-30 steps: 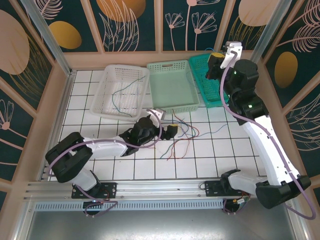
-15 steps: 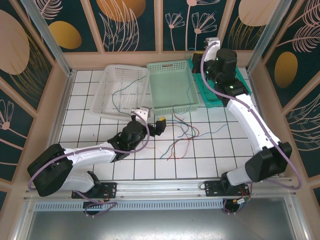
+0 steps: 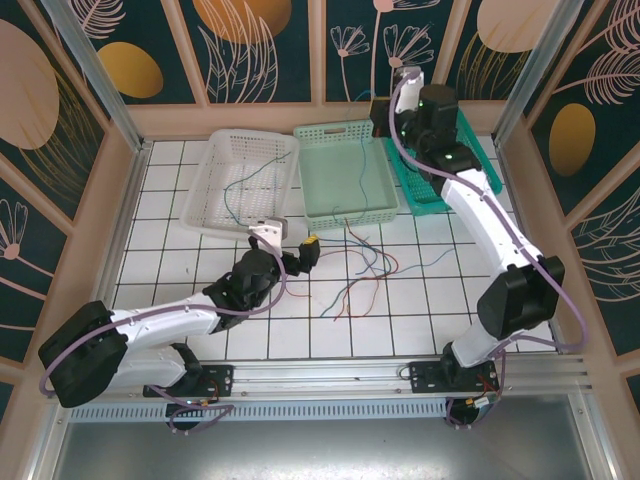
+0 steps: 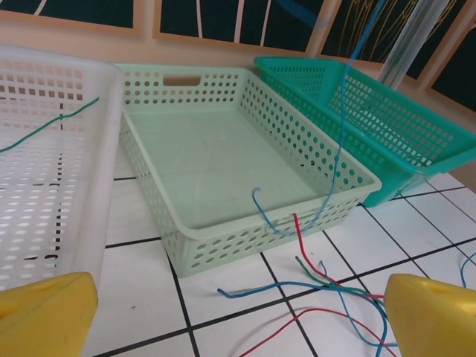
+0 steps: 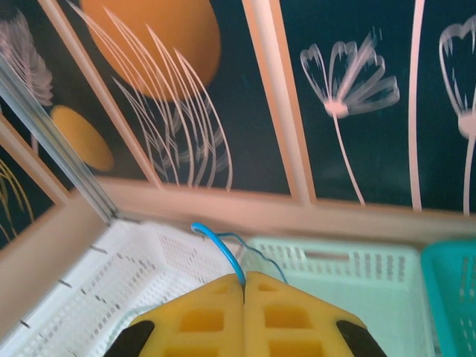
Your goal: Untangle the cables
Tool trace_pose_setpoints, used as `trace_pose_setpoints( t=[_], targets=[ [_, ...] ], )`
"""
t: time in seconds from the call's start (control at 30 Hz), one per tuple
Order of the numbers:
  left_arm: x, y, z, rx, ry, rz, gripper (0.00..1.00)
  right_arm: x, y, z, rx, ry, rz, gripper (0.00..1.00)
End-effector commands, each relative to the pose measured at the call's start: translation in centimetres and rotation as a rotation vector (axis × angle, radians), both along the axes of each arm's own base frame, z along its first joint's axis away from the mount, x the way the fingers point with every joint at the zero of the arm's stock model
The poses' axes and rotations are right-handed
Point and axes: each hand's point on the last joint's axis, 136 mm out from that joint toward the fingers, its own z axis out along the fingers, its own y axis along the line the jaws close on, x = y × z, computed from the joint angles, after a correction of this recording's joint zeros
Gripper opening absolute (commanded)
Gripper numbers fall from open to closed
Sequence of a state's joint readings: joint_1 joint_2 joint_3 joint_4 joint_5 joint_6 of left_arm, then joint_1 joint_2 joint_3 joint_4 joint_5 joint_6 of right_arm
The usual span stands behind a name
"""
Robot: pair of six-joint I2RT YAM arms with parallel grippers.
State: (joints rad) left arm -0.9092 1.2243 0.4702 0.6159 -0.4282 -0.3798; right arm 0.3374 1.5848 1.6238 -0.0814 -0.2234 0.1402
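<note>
Right gripper (image 5: 244,281) clamps the blue cable (image 5: 222,241), hiding its end

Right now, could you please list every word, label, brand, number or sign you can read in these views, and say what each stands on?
There is no readable text in these views.
The white basket, the pale green basket and the teal basket are unmarked.
The wall panels show only leaf and flower drawings.
</note>
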Motion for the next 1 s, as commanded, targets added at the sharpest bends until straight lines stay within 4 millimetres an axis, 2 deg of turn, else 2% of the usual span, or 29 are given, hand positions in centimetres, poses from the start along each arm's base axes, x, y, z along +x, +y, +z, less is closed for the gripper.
trace_pose_setpoints(
  t=[0.0, 0.1, 0.2, 0.37, 0.5, 0.63, 0.83, 0.93, 0.97],
  targets=[
    [0.0, 0.4, -0.5, 0.001, 0.008, 0.02, 0.99, -3.9, -0.6, 8.3, 0.073, -0.142, 0.049, 0.0],
    [0.1, -0.1, -0.8, 0.002, 0.014, 0.005, 0.99, -4.9, -0.7, 9.8, 0.078, -0.159, 0.068, 0.0],
    [0.2, -0.5, -0.8, 0.001, 0.016, -0.006, 0.99, -4.8, -0.9, 10.5, 0.09, -0.187, 0.054, 0.0],
    [0.3, -1.2, -0.8, -0.008, 0.023, -0.025, 0.99, -1.7, 0.1, 8.2, 0.083, -0.158, 0.051, 0.0],
    [0.2, -0.9, -0.9, -0.016, 0.029, -0.02, 0.99, 1.9, 1.9, 3.7, 0.048, -0.075, 0.085, 0.0],
    [-0.1, 0.2, -0.9, -0.02, 0.025, 0.012, 0.99, 4.6, 3.3, -2.6, 0.001, 0.072, 0.11, 0.0],
    [-0.4, 0.9, -0.5, -0.019, 0.006, 0.022, 0.99, 6.5, 3.6, -11.5, -0.049, 0.258, 0.093, 0.0],
    [-0.3, 0.5, -0.6, -0.009, 0.012, 0.011, 0.99, 7.3, 3.7, -14.5, -0.051, 0.327, 0.091, 0.0],
    [-0.2, 0.4, -0.8, -0.005, 0.016, 0.009, 0.99, 7.5, 3.8, -15.4, -0.052, 0.351, 0.095, 0.03]
  ],
)
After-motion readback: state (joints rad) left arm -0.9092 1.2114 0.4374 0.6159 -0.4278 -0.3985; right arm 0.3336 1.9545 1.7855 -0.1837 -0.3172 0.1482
